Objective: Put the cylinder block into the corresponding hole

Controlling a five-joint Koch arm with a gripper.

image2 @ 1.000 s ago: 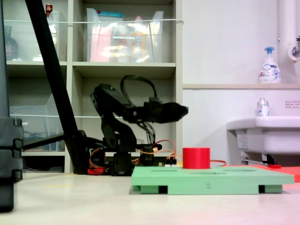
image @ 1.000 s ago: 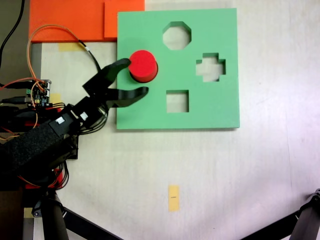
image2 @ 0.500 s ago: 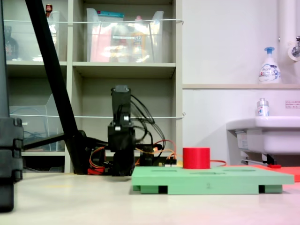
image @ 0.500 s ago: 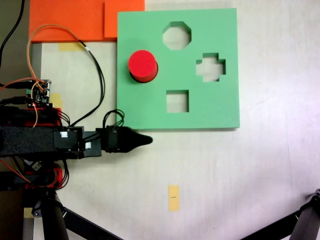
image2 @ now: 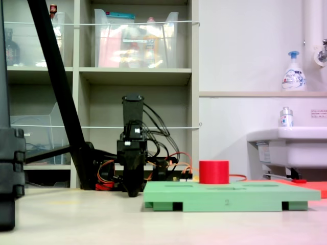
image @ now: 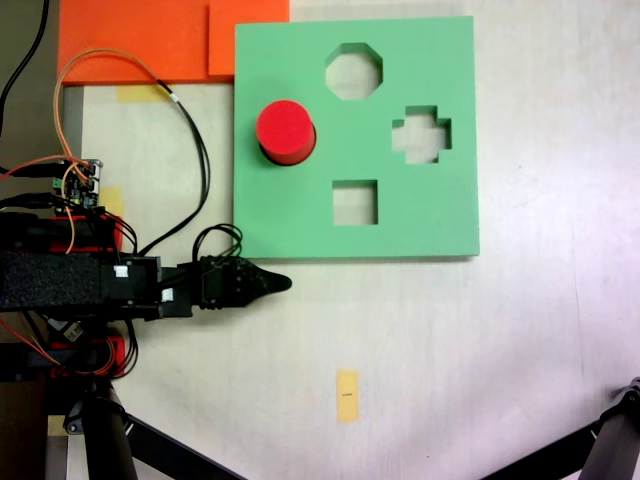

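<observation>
The red cylinder block (image: 285, 128) stands upright at the left of the green foam board (image: 420, 215). In the second exterior view the cylinder block (image2: 213, 172) rises well above the board (image2: 230, 193). No circular cutout shows; the cylinder covers that spot, with only a dark rim at its lower edge. My gripper (image: 278, 283) is shut with nothing in it. It lies off the board, just below its lower left corner in the first exterior view. In the second exterior view the gripper (image2: 133, 190) points down, close to the table, left of the board.
The board also has an octagonal cutout (image: 354, 71), a cross cutout (image: 421, 134) and a square cutout (image: 354, 202). Orange foam sheets (image: 150, 40) lie at the top left, and loose cables (image: 190, 130) run beside the board. A yellow tape mark (image: 347, 396) is on the table.
The gripper, open beside the cylinder a second ago, swung away off the board and shut. Since then it has drawn back slightly and dropped lower. The cylinder has stayed put.
</observation>
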